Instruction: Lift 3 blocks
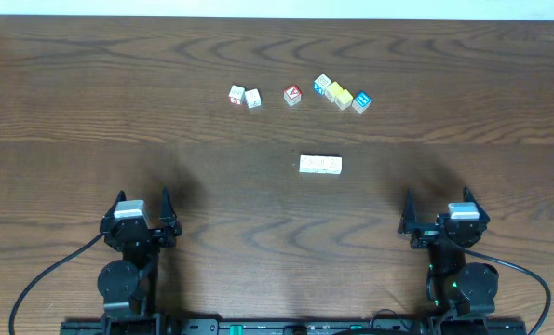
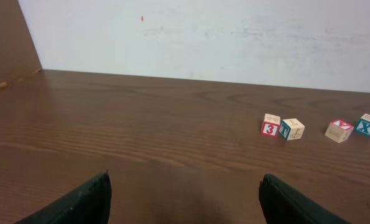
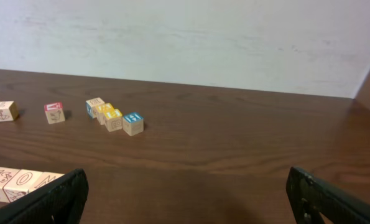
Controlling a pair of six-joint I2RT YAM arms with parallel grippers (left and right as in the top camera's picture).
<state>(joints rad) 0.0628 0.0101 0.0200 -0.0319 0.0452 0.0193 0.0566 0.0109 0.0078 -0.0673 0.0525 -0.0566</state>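
Left gripper (image 1: 142, 198): you had it parked near the front edge of the table (image 1: 90, 84), on the robot's left. Its jaws stood spread wide and held nothing.
Left wrist view: both dark fingers (image 2: 88, 200) sat in the bottom corners, with only bare wood between them.
Right gripper (image 1: 439, 197): you had it parked at the front on the robot's right, likewise released, with nothing held or touched.
Right wrist view: its fingers (image 3: 328, 199) framed bare wood in the same way.
Blocks: the three cream blocks (image 1: 320, 165) lay flat on the table in one tight row, side by side and touching. They sat a little right of centre, between the grippers and the coloured cubes at the back. They were well apart from both grippers and nearer the right one.
Blocks, right wrist view: the row (image 3: 20, 182) showed at lower left with faint marks on its faces. Its near end was hidden behind the finger on that side.
Coloured pair (image 1: 245, 96): two cubes sat just beside each other at the back, left of centre. The left wrist view showed a red "3" face on one and a blue face on the other.
Red-topped cube (image 1: 292, 94): it stood alone, between the pair and the string.
Diagonal string (image 1: 342, 94): blue- and yellow-topped cubes sat packed close at back right, behind the cream row and apart from it.
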